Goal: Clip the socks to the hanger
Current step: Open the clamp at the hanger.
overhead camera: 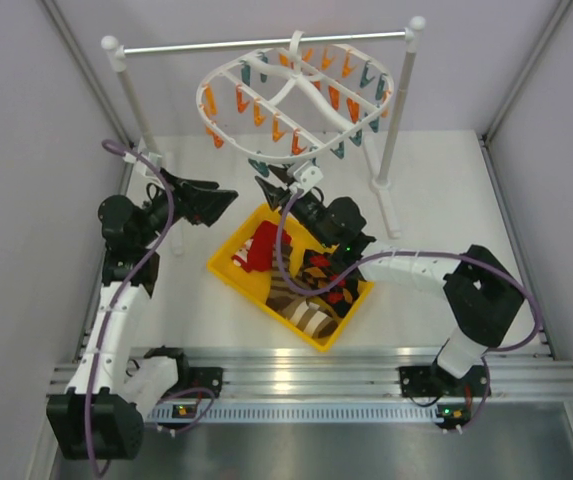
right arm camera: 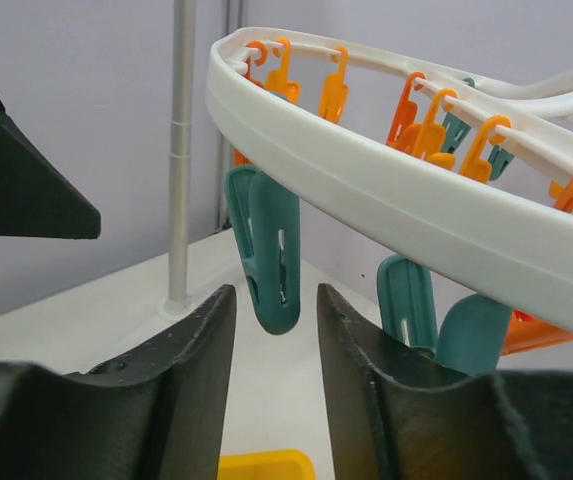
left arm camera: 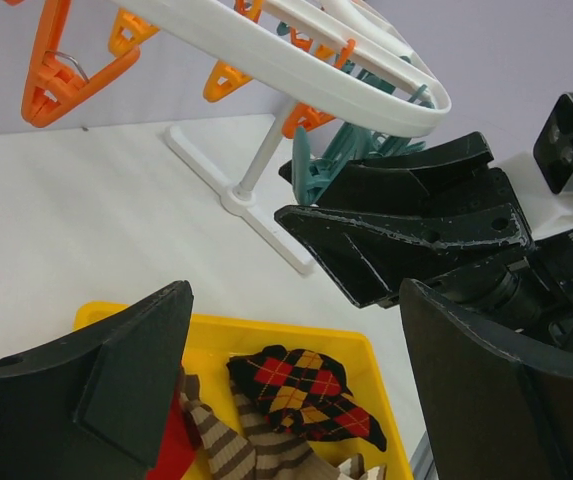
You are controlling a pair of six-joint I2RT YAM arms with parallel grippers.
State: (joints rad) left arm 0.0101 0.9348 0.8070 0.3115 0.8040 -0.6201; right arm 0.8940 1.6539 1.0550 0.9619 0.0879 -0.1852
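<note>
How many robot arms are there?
2. The left arm stands left of the yellow bin. The right arm reaches in from the right, over the bin, toward the hanger. None seems hidden.

Pale grey-lilac walls (overhead camera: 16, 120) close in a white bench (overhead camera: 446, 200) on three sides. A ribbed aluminium rail (overhead camera: 306, 368) runs along its near edge; light is soft and even.
</note>
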